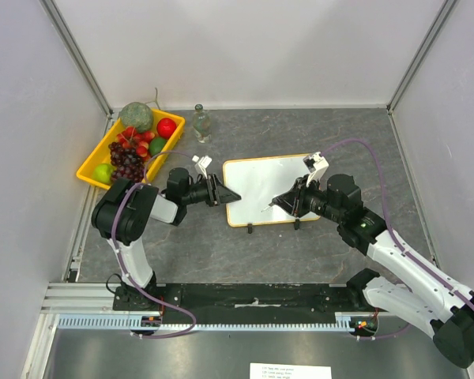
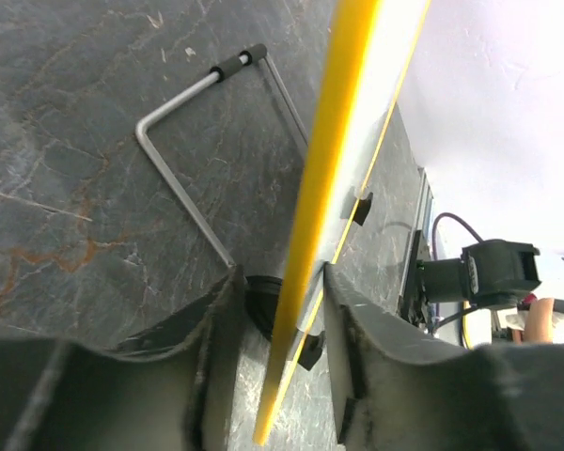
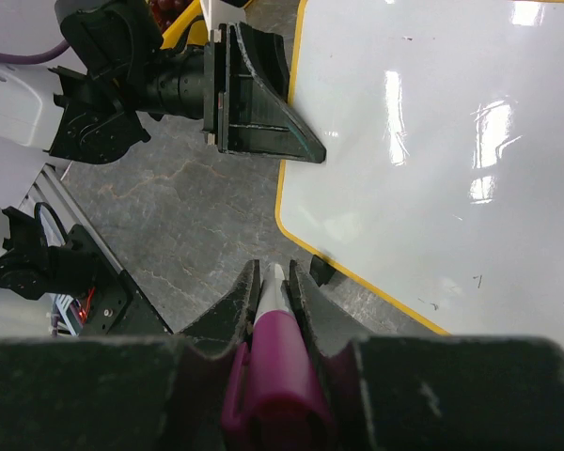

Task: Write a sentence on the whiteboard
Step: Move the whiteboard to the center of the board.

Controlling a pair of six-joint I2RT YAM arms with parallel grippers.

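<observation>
The whiteboard (image 1: pixel 272 185), white with a thin yellow frame, stands propped up in the middle of the table. Two black clip feet (image 1: pixel 250 229) sit on its near edge. My left gripper (image 1: pixel 231 194) is at the board's left edge. In the left wrist view its jaws stand on either side of the yellow frame (image 2: pixel 334 141), with a gap showing beside the frame. My right gripper (image 1: pixel 278 202) hovers over the board's near edge, shut on a marker (image 3: pixel 280 366) with a white barrel and a purple end. The marker points toward the board's near-left corner (image 3: pixel 423 141).
A yellow tray (image 1: pixel 91 170) of fruit stands at the back left. A small clear bottle (image 1: pixel 201 122) stands near the back wall. A bent metal rod (image 2: pixel 183 141) with a black tip shows beside the board's edge. White walls close three sides.
</observation>
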